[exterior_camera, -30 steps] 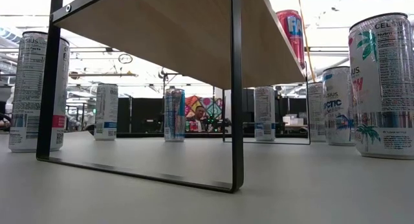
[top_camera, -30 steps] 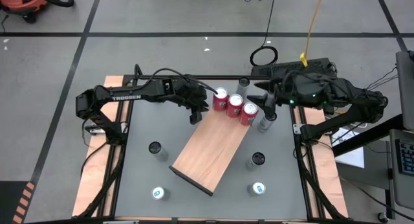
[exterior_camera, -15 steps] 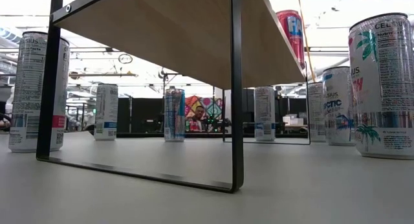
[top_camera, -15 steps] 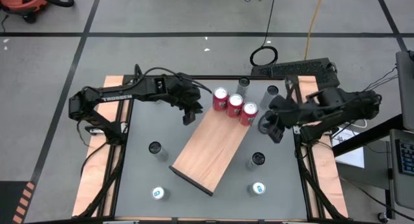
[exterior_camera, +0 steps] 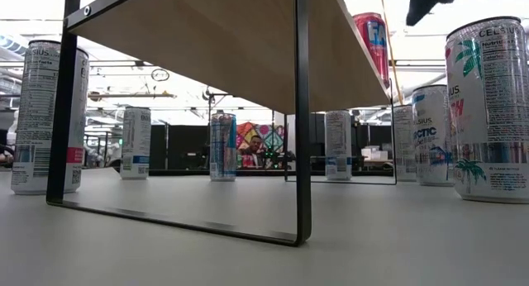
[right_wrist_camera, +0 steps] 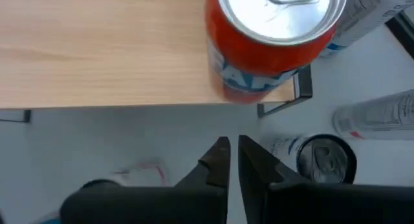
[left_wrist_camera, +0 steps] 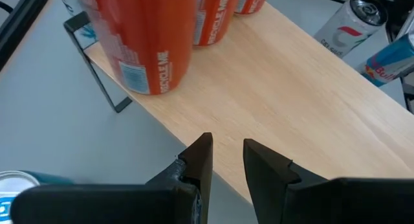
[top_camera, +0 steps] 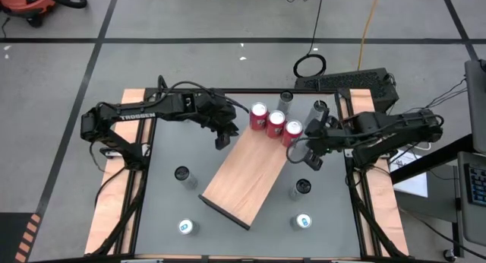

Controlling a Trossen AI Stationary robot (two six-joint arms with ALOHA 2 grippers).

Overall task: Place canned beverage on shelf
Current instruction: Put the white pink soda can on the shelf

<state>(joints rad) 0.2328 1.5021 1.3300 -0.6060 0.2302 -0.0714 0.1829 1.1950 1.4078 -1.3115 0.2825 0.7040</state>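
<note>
While three red cans stand in a row along the far short end of the shelf, most of the board's top lies bare down to its near end. The can at the right of the row sits close to the shelf's corner, near the black leg frame. The shelf lies at a slant across the grey table.

Left gripper hangs over the table just beside the shelf's left long edge, near the far end. Fingers stand a narrow gap apart, holding nothing.

Right gripper hangs just off the right long edge, near the rightmost red can. Fingers nearly closed, only a slit between them, holding nothing. A dark-topped can stands on the table close beside it.

Loose cans on the table: one to the left of the shelf, one at the near left, two to the right, two by the far edge. Between these and the shelf edges the grey top is open.
</note>
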